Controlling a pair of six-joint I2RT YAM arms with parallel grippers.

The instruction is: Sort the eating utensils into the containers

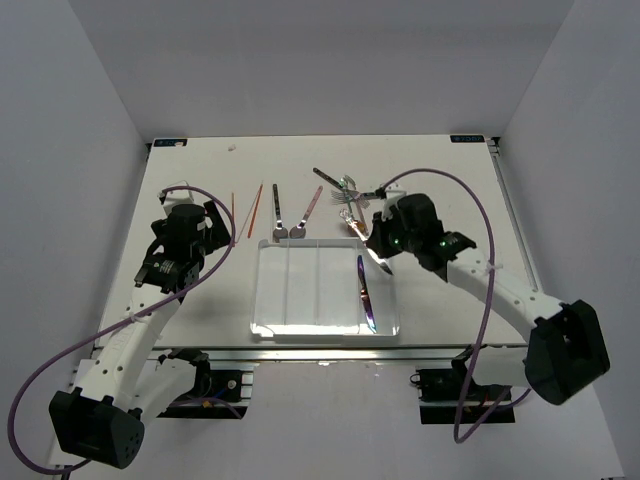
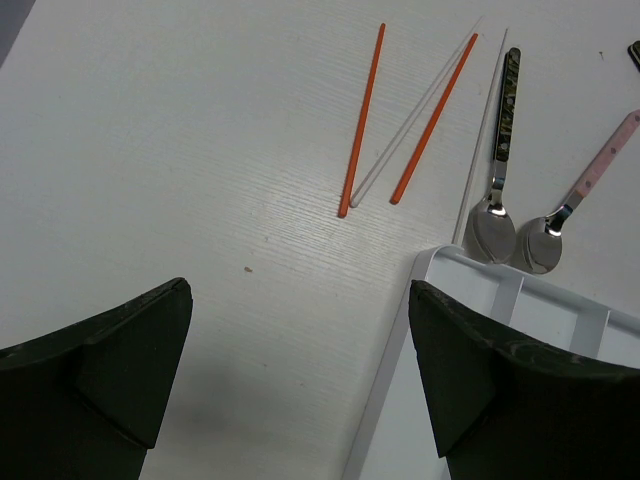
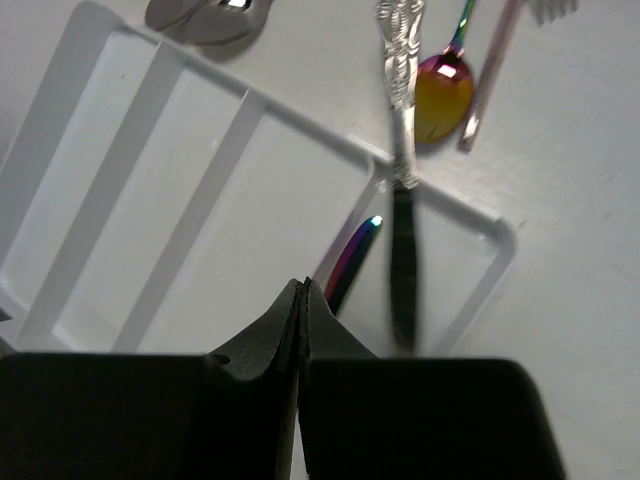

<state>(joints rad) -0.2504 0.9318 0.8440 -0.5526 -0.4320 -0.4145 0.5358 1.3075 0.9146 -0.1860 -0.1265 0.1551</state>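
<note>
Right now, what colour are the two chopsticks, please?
Red-orange chopsticks; clearest in the left wrist view.

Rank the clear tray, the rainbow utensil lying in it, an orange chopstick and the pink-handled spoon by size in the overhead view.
1. clear tray, by far the largest.
2. rainbow utensil.
3. orange chopstick and pink-handled spoon: about equal in length, too close to rank, though the spoon looks wider.
</note>
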